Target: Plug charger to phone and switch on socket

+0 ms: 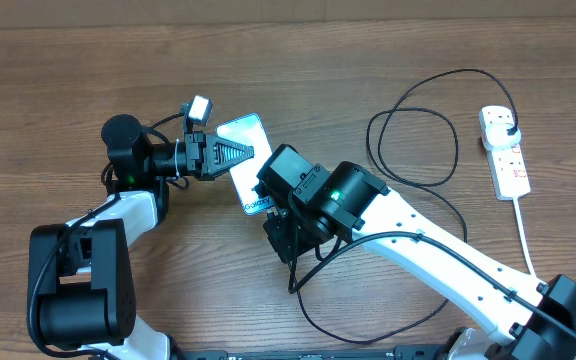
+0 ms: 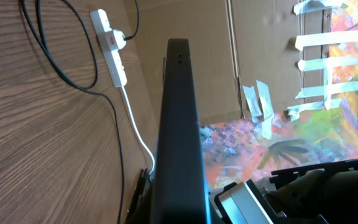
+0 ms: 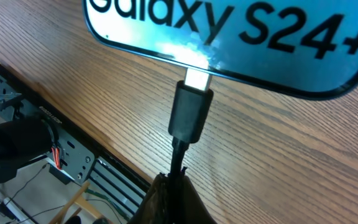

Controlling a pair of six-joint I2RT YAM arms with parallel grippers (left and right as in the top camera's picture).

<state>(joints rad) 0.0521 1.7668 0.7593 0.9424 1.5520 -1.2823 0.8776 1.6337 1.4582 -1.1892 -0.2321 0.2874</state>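
Note:
The phone (image 1: 250,172) is held tilted above the table's centre, its blue-teal screen showing "Galaxy S24+" in the right wrist view (image 3: 241,37). My left gripper (image 1: 230,153) is shut on the phone's far end; the left wrist view shows the phone edge-on as a dark bar (image 2: 179,124). My right gripper (image 3: 176,190) is shut on the charger cable just behind the connector (image 3: 191,113). The connector's metal tip meets the phone's bottom edge, with bare metal still showing. The charger cable (image 1: 413,140) loops to the right, and its plug sits in the white socket (image 1: 505,150).
The socket's white cord (image 1: 524,235) runs toward the front right. Black cable loops lie under and beside the right arm (image 1: 368,320). The socket (image 2: 110,43) and cable also show in the left wrist view. A metal frame (image 3: 55,149) runs along the table edge.

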